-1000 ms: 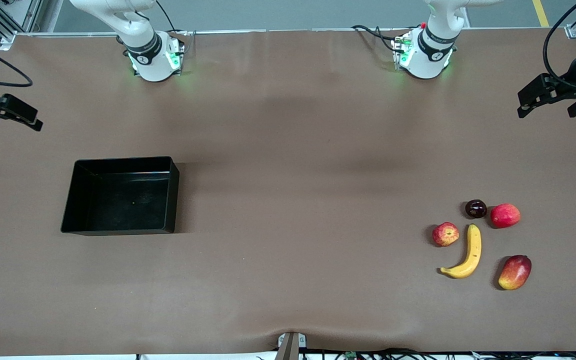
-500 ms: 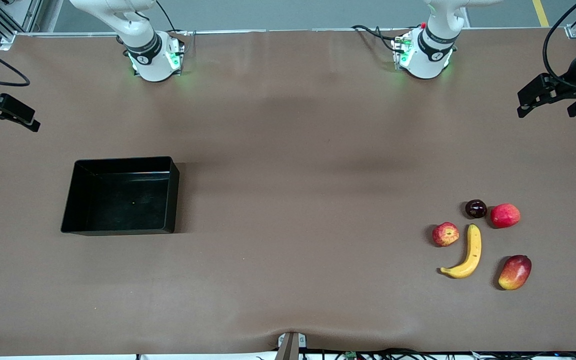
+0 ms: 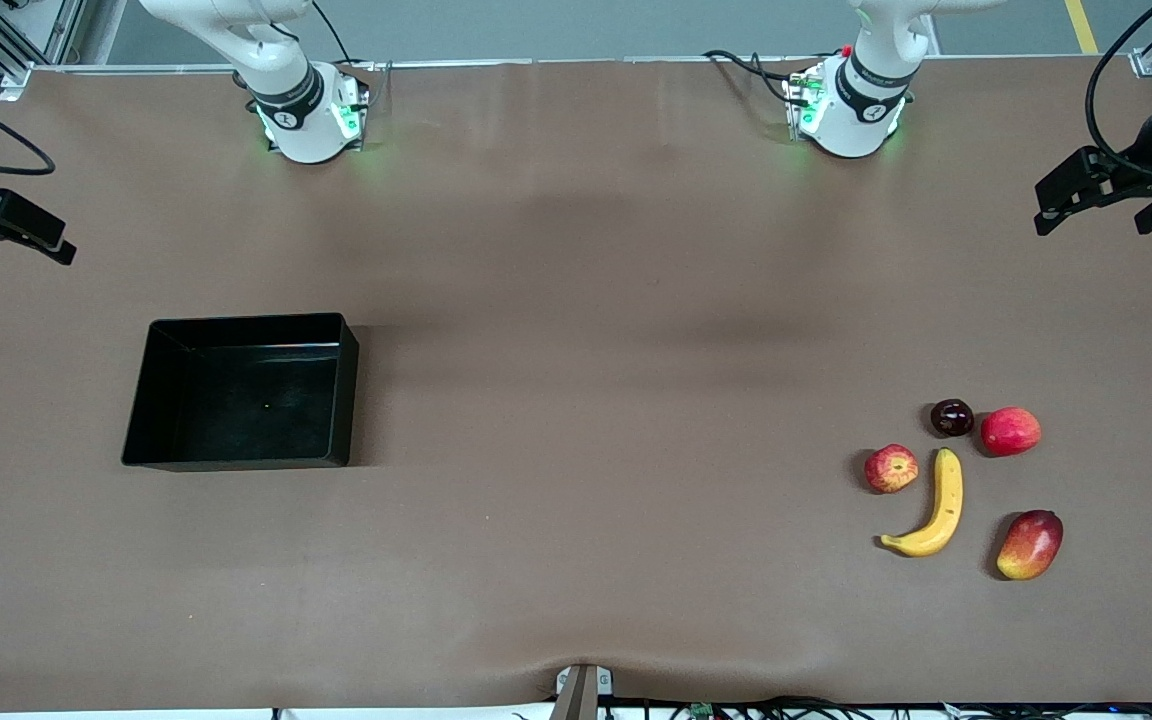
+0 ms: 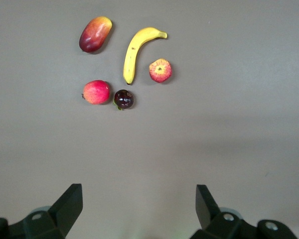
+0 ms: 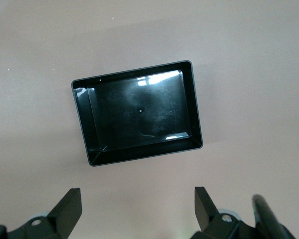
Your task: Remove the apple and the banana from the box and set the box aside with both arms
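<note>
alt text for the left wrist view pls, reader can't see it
Five fruits lie grouped on a brown table: a curved yellow banana, beside it a small round red apple with yellowish streaks, plus a red-yellow mango, a pinkish-red round fruit and a small dark purple fruit. The left gripper hangs open above bare table, holding nothing.

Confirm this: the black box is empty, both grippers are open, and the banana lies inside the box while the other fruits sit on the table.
One thing is wrong. The banana is not in the box; the front view shows it on the table among the other fruits, beside the streaked apple, toward the left arm's end. The box is empty, and the left gripper and right gripper are open.
</note>
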### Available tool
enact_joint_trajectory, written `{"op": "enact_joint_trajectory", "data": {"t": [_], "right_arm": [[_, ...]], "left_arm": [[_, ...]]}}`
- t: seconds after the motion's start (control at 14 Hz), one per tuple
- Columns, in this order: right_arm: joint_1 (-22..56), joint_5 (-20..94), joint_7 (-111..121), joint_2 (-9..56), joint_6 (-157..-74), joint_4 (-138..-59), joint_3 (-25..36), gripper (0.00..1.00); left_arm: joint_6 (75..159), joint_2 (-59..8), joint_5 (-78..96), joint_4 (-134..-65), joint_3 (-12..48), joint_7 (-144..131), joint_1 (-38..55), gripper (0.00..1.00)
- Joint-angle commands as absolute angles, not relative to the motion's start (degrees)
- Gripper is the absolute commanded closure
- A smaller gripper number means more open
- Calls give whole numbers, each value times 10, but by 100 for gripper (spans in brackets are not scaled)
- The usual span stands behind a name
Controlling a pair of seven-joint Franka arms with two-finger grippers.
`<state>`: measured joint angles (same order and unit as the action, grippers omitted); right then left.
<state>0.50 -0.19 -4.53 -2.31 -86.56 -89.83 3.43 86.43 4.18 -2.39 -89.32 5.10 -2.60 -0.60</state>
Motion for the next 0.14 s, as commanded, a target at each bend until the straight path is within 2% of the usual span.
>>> {"op": "enact_joint_trajectory", "data": {"t": [0.0, 0.07], "right_arm": [[3, -11, -33, -22, -866, -897, 32, 0], [4, -11, -34, -23, -866, -898, 31, 0]], "left_arm": [[853, 39, -12, -882, 53, -27, -10, 0], [853, 39, -12, -882, 53, -28, -10, 0]]}}
